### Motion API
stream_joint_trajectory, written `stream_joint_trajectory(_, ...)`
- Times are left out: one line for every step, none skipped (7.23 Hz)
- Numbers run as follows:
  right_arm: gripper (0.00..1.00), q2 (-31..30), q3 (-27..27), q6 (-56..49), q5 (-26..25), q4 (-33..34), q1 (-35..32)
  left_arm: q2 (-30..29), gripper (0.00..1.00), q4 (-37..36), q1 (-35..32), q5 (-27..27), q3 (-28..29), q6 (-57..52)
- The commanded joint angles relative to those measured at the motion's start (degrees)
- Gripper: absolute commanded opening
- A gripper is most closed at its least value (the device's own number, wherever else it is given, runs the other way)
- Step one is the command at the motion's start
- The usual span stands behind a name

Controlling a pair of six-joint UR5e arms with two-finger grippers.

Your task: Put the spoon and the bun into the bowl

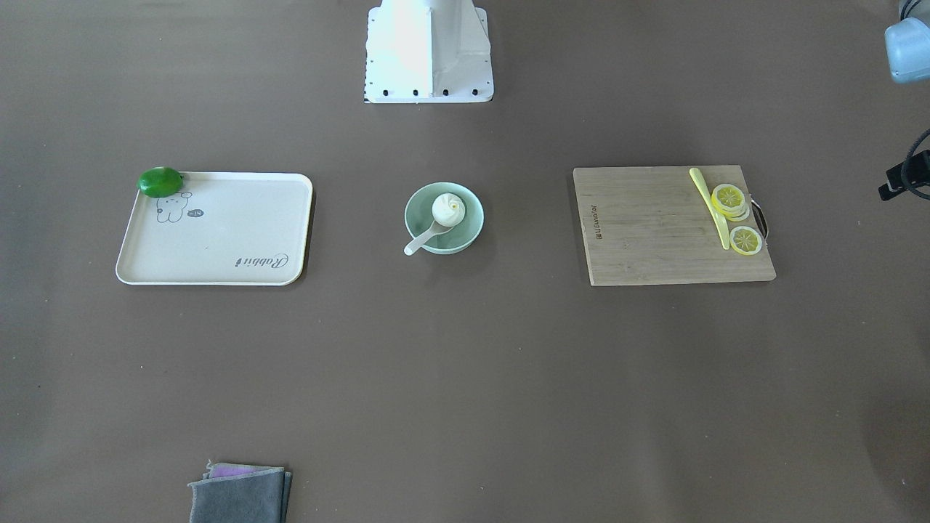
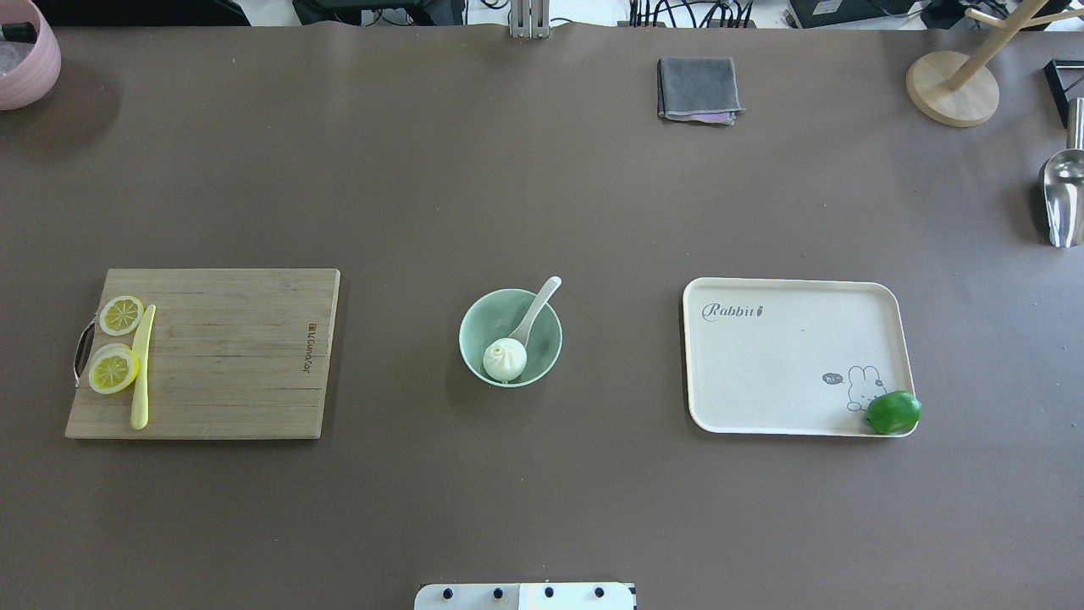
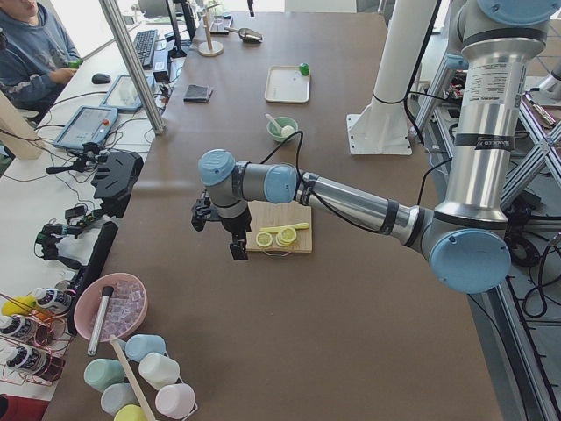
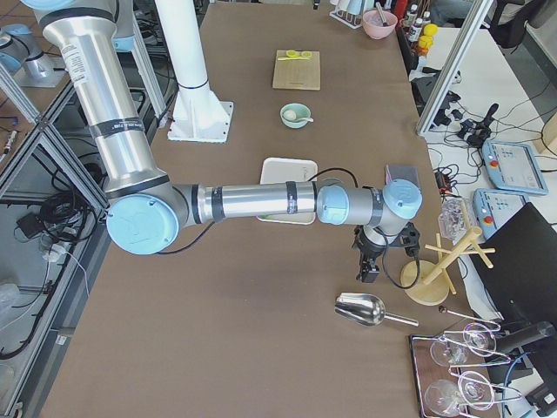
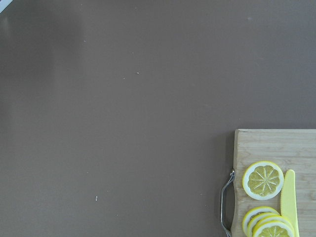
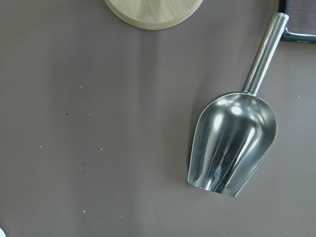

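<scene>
1. Base plate [image 2: 525, 596] of the robot: white, seen at the nearest edge of the brown table [image 2: 542, 195].

2. Middle row, listed from the robot's left to its right:
- Wooden cutting board [image 2: 229, 356], on which lemon slices [image 2: 121, 314] and a pale-yellow knife [image 2: 141, 368] are laid at the handle end.
- Bowl [image 2: 478, 322], mint-green, set at the table's centre. The bun [image 2: 505, 359] is seated inside it, against the near wall. The spoon [image 2: 535, 312] is placed with its scoop in the bowl beside the bun, and its handle is propped on the far rim and projects past it.
- Cream tray [image 2: 788, 356] printed with a rabbit. A green fruit (a lime, by its look) [image 2: 893, 412] is lodged at its near right corner.

3. Far row: a folded grey cloth [image 2: 697, 87], a round wooden stand base [image 2: 950, 89], a metal scoop [image 2: 1064, 191] and a pink bowl [image 2: 25, 59].

4. Left gripper [image 3: 237, 253]: held in the air off the handle end of the cutting board. How far it is opened cannot be told; nothing is seen in it.

5. Right gripper [image 4: 367, 272]: held above the table near the scoop and the stand. Its opening cannot be told either.
</scene>
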State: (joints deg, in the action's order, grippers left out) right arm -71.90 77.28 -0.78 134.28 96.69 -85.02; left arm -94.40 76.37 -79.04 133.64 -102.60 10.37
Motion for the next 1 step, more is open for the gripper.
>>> stream_joint_trajectory(1.00, 0.00, -0.11, -0.10, 0.45, -0.10, -0.15, -0.17, 0.98, 0.00, 0.02, -0.05, 0.30, -0.09)
